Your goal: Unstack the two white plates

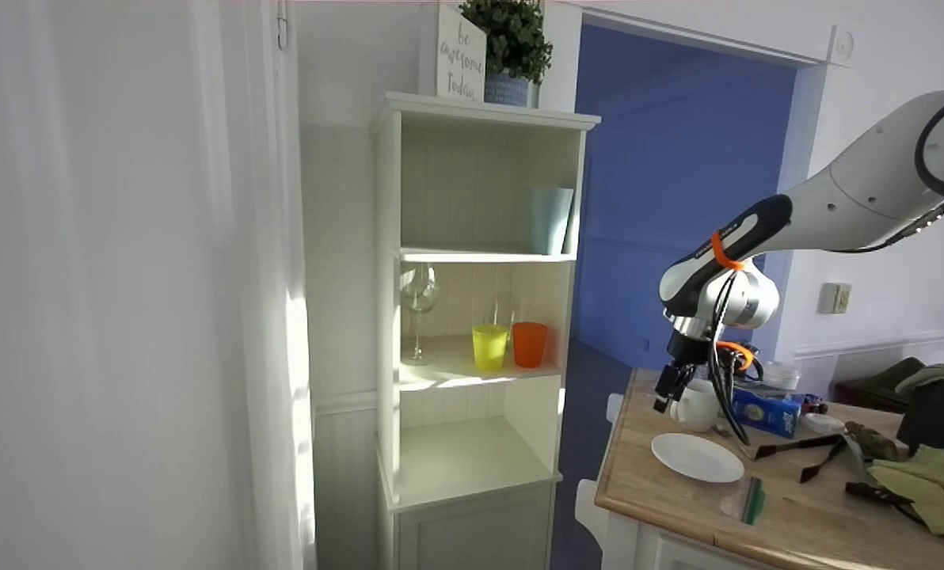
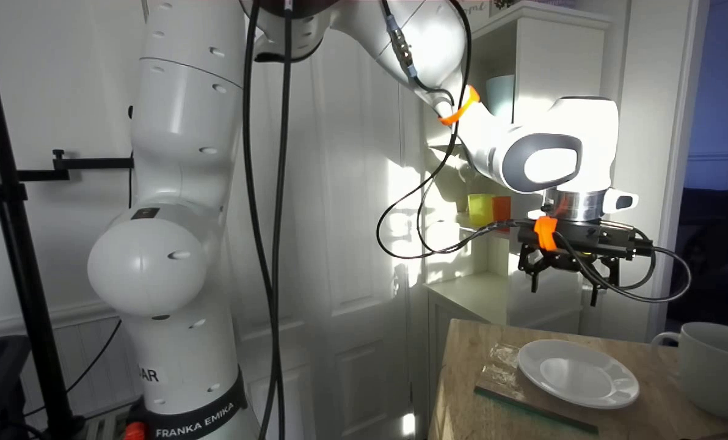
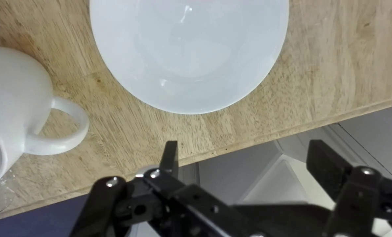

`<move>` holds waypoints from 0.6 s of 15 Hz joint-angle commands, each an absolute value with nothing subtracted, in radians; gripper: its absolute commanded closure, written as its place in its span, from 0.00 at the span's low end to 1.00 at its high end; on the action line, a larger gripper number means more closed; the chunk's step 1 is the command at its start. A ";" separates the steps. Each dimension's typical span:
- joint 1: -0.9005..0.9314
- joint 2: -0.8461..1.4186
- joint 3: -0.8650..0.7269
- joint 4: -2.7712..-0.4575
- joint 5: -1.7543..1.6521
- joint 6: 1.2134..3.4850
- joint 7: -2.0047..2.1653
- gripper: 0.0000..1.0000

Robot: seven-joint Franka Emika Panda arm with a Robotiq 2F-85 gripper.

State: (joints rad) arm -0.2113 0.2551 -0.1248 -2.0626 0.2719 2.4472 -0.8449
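A round white plate [image 1: 698, 457] lies flat on the wooden table in both exterior views; it also shows here [image 2: 578, 373]. In the wrist view, its near part [image 3: 189, 59] fills the top middle. Only one rim shows, so I cannot tell whether the second white plate lies beneath it; no separate second plate shows. My gripper [image 2: 564, 292] hangs above the table, higher than the plate and off to its side. In the wrist view, its fingers [image 3: 245, 143] are wide apart, with nothing between them, over the table's edge.
A white mug [image 3: 15, 102] stands beside the plate, handle toward it. A clear bag with a green strip [image 1: 753, 500] lies against the plate. A blue box [image 1: 767, 412], dark brushes [image 1: 797, 446] and a green cloth [image 1: 935, 491] lie further along. A white shelf unit [image 1: 389, 317] stands beyond the table.
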 commanded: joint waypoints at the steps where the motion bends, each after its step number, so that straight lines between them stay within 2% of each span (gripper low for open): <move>1: -0.264 0.313 -0.076 -2.036 0.326 2.481 -0.924 0.01; 2: -0.273 0.324 -0.068 -2.035 0.331 2.507 -0.943 0.25; 3: -0.282 0.335 -0.061 -2.033 0.335 2.514 -0.953 0.25; 4: -0.296 0.345 -0.049 -2.030 0.350 2.529 -0.974 0.30; 9: -0.355 0.388 0.016 -2.030 0.435 2.611 -1.066 0.68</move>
State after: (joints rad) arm -0.3075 0.3578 -0.0354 -2.0485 0.3656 2.5731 -0.9951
